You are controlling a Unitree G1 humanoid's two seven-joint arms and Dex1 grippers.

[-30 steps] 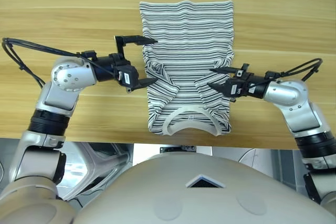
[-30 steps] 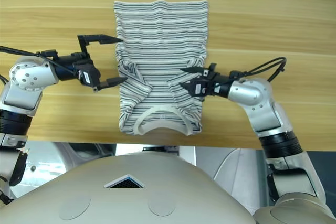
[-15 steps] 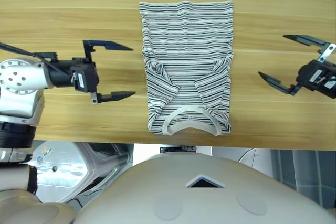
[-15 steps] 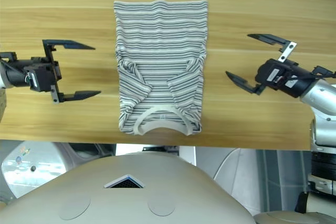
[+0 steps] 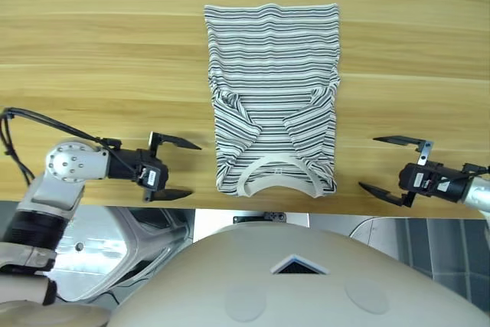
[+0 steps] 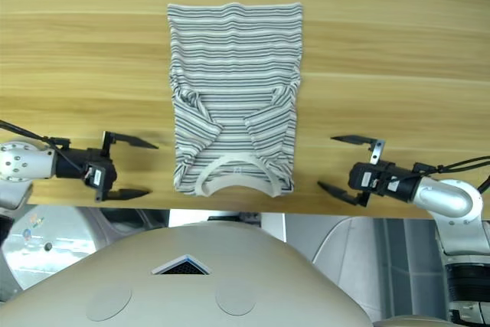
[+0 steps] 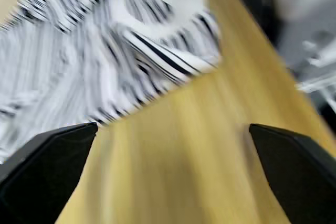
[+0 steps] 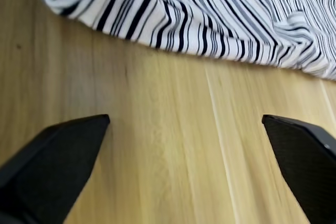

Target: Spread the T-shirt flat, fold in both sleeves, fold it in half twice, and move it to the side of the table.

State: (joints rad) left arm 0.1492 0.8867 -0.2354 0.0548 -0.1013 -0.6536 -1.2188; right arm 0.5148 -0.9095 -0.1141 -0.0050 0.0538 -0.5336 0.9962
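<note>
Sleeves in on grey-white striped cotton T-shirt (image 5: pixel 272 93); L end effector (image 5: pixel 195 169), R end effector (image 5: pixel 367 163) wide, flanking it; nxt prob pinch corners, half-fold.

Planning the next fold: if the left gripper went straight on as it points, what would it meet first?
The left gripper, open, points at the T-shirt; it would likely meet the folded side edge near the collar first, though its height over the table is unclear.

Blur smears the T-shirt (image 7: pixel 105 51) and table (image 7: pixel 173 145) in the left wrist view, the shirt running off the picture. The right wrist view cuts off its part toward the table's far edge. Folded-in sleeves (image 5: pixel 310 120) cover the chest.
</note>
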